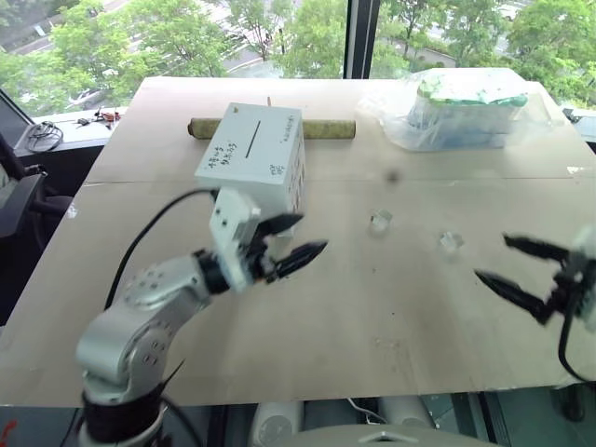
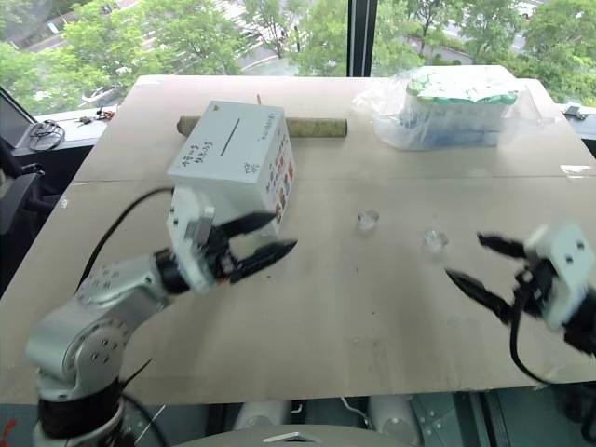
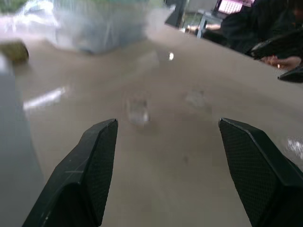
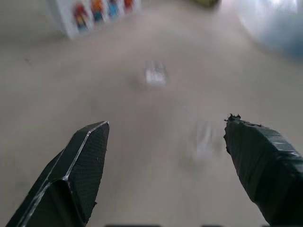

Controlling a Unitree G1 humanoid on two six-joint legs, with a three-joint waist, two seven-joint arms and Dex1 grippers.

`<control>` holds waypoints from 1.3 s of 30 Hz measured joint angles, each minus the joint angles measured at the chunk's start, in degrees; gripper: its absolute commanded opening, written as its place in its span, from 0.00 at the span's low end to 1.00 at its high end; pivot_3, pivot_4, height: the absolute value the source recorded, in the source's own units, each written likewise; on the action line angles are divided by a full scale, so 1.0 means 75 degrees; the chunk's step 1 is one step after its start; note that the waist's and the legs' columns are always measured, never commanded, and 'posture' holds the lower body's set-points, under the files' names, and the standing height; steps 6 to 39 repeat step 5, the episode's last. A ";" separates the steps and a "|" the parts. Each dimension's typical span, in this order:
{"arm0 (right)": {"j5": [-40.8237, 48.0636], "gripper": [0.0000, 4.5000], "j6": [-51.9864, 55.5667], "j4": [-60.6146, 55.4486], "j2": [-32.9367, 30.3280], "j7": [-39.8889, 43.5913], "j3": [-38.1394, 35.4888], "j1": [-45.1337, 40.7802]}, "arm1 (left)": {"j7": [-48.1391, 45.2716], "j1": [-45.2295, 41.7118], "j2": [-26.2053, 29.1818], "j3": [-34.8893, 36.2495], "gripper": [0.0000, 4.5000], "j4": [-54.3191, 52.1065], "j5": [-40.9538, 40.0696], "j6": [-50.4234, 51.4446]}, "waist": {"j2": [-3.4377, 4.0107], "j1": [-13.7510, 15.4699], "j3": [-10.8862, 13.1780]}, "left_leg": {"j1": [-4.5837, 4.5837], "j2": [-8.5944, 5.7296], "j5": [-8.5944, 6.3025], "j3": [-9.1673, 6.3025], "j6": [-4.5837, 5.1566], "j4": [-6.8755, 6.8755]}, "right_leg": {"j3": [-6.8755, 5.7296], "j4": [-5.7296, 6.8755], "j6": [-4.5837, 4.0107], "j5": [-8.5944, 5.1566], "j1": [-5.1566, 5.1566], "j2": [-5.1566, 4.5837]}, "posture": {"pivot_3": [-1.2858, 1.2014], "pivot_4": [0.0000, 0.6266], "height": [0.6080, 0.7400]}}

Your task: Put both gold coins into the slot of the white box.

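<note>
We see a wide tan table (image 1: 391, 307) by a window (image 1: 279, 37) with trees outside. One white box (image 1: 253, 155) stands rear left, its slot (image 1: 235, 149) on top. Left gripper (image 1: 296, 240) hovers before it, right gripper (image 1: 510, 263) further right, both spread, apparently empty. Two clear pieces (image 1: 380, 221) lie between.

**Upper-floor office or lab by a window**

Probably an office or test lab: a cardboard-covered table stands against floor-to-ceiling glass (image 1: 233, 33) overlooking treetops, with an office chair (image 1: 14, 200) and loose cables (image 1: 42, 135) beside it.
</note>
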 measured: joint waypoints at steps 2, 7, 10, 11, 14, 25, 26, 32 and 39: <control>-0.0222 0.93 -0.0383 -0.0052 0.0227 0.0174 -0.0462 0.0581 | -0.0260 0.0414 0.0186 0.0227 0.76 0.0107 -0.0112 -0.0326 | 0.0018 -0.0024 -0.0011 | 0.0012 0.0000 -0.0019 0.0002 0.0032 0.0003 | 0.0002 0.0005 -0.0001 0.0000 0.0005 0.0002 | 0.52 0.24 1.00; -0.0480 0.93 -0.0843 -0.0068 0.0426 0.0352 -0.0957 0.1112 | -0.0520 0.0961 0.0488 0.0519 0.76 0.0257 -0.0109 -0.0920 | 0.0038 -0.0037 -0.0029 | 0.0056 0.0001 -0.0021 0.0012 0.0036 0.0003 | 0.0009 0.0002 -0.0005 -0.0003 0.0039 0.0001 | 0.52 0.24 1.00; -0.0480 0.93 -0.0843 -0.0068 0.0426 0.0352 -0.0957 0.1112 | -0.0520 0.0961 0.0488 0.0519 0.76 0.0257 -0.0109 -0.0920 | 0.0038 -0.0037 -0.0029 | 0.0056 0.0001 -0.0021 0.0012 0.0036 0.0003 | 0.0009 0.0002 -0.0005 -0.0003 0.0039 0.0001 | 0.52 0.24 1.00; -0.0480 0.93 -0.0843 -0.0068 0.0426 0.0352 -0.0957 0.1112 | -0.0520 0.0961 0.0488 0.0519 0.76 0.0257 -0.0109 -0.0920 | 0.0038 -0.0037 -0.0029 | 0.0056 0.0001 -0.0021 0.0012 0.0036 0.0003 | 0.0009 0.0002 -0.0005 -0.0003 0.0039 0.0001 | 0.52 0.24 1.00; -0.0480 0.93 -0.0843 -0.0068 0.0426 0.0352 -0.0957 0.1112 | -0.0520 0.0961 0.0488 0.0519 0.76 0.0257 -0.0109 -0.0920 | 0.0038 -0.0037 -0.0029 | 0.0056 0.0001 -0.0021 0.0012 0.0036 0.0003 | 0.0009 0.0002 -0.0005 -0.0003 0.0039 0.0001 | 0.52 0.24 1.00; -0.0480 0.93 -0.0843 -0.0068 0.0426 0.0352 -0.0957 0.1112 | -0.0520 0.0961 0.0488 0.0519 0.76 0.0257 -0.0109 -0.0920 | 0.0038 -0.0037 -0.0029 | 0.0056 0.0001 -0.0021 0.0012 0.0036 0.0003 | 0.0009 0.0002 -0.0005 -0.0003 0.0039 0.0001 | 0.52 0.24 1.00; -0.0480 0.93 -0.0843 -0.0068 0.0426 0.0352 -0.0957 0.1112 | -0.0520 0.0961 0.0488 0.0519 0.76 0.0257 -0.0109 -0.0920 | 0.0038 -0.0037 -0.0029 | 0.0056 0.0001 -0.0021 0.0012 0.0036 0.0003 | 0.0009 0.0002 -0.0005 -0.0003 0.0039 0.0001 | 0.52 0.24 1.00; -0.0480 0.93 -0.0843 -0.0068 0.0426 0.0352 -0.0957 0.1112 | -0.0520 0.0961 0.0488 0.0519 0.76 0.0257 -0.0109 -0.0920 | 0.0038 -0.0037 -0.0029 | 0.0056 0.0001 -0.0021 0.0012 0.0036 0.0003 | 0.0009 0.0002 -0.0005 -0.0003 0.0039 0.0001 | 0.52 0.24 1.00; -0.0480 0.93 -0.0843 -0.0068 0.0426 0.0352 -0.0957 0.1112 | -0.0520 0.0961 0.0488 0.0519 0.76 0.0257 -0.0109 -0.0920 | 0.0038 -0.0037 -0.0029 | 0.0056 0.0001 -0.0021 0.0012 0.0036 0.0003 | 0.0009 0.0002 -0.0005 -0.0003 0.0039 0.0001 | 0.52 0.24 1.00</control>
